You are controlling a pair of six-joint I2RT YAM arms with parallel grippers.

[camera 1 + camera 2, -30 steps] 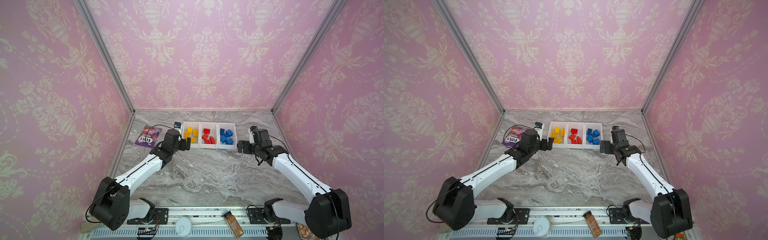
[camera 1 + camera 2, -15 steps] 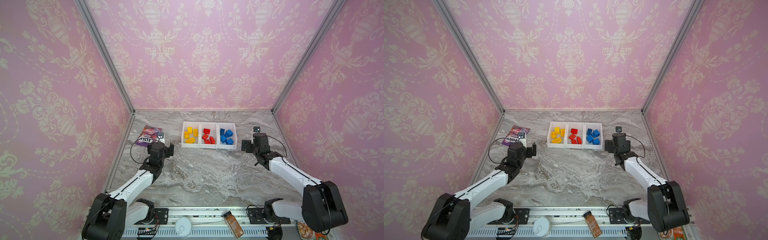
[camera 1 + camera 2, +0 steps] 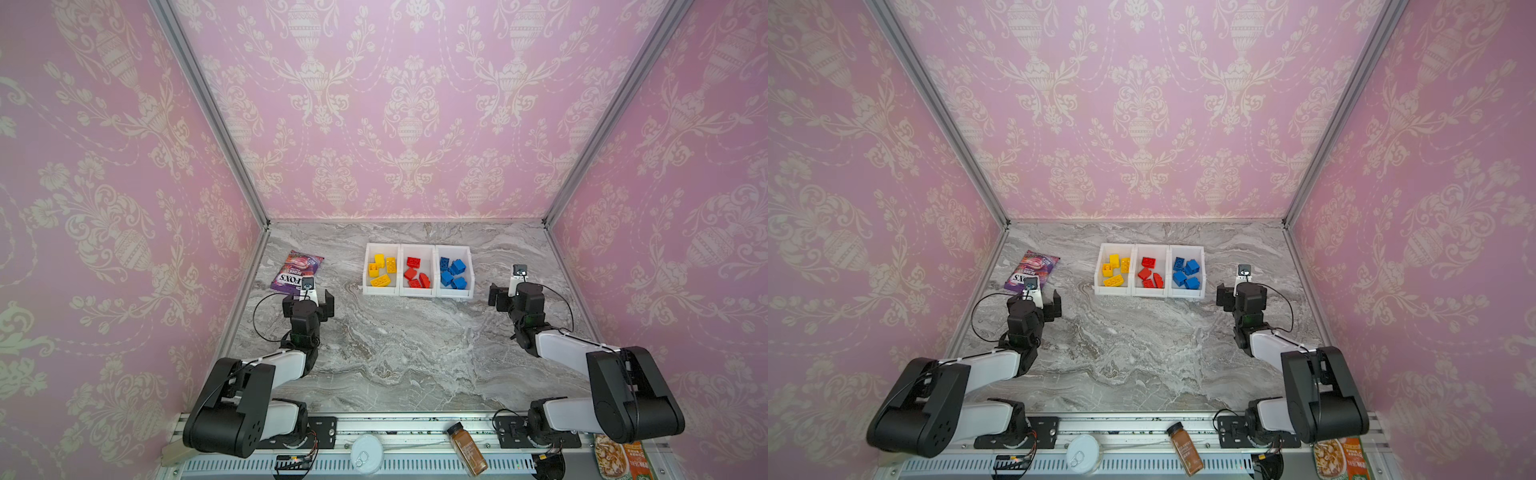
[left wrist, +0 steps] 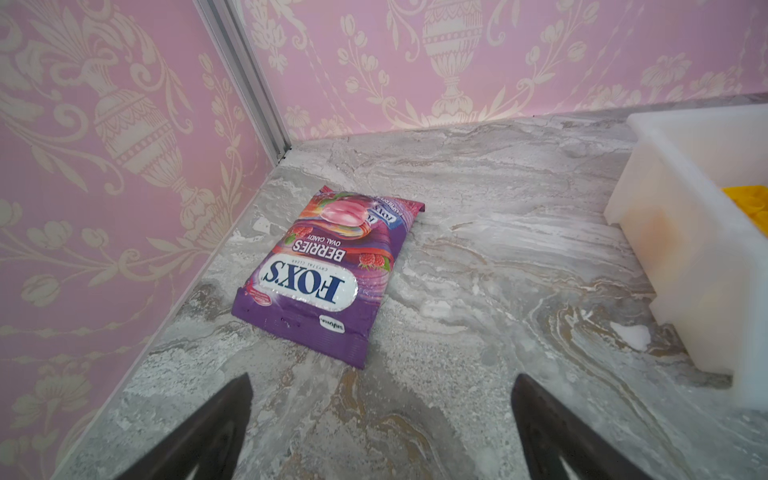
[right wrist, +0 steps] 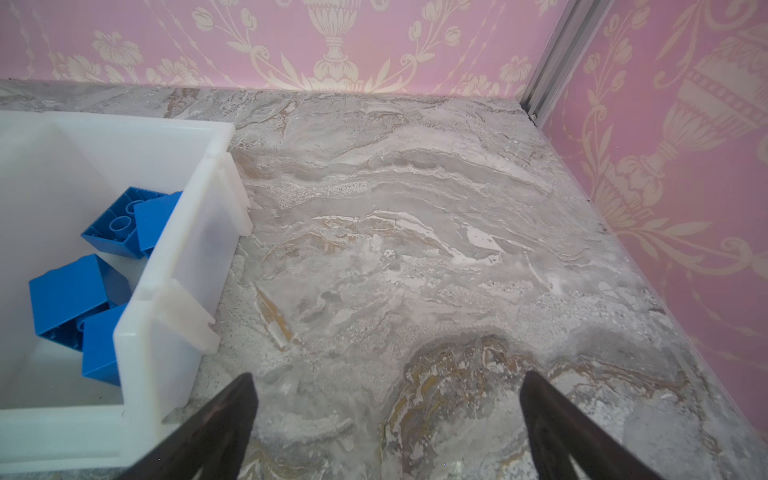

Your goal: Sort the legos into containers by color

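Left jaws & right jaws both spread wide, nothing held, low over the grey marbled desk (image 3: 395, 357). Ahead & btwn them, three joined white plastic open-top bins (image 3: 417, 293) hold the small studded plastic bricks: yellow (image 3: 380, 270) nearest left jaws, red (image 3: 415, 274) mid, blue (image 3: 453, 272) nearest right jaws. Prob light, stiff, bit slick, so pinch across flat sides, not studs.

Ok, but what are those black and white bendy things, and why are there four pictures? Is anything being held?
Those are two robot arms with pincer hands. Two pictures look down from above; two come from cameras on the wrists. The left gripper and right gripper are both open, holding nothing. On the grey marble-patterned table sit three joined white plastic bins: yellow studded plastic bricks in one, red bricks in the middle, blue bricks in the last. A purple candy bag lies flat near the left arm.
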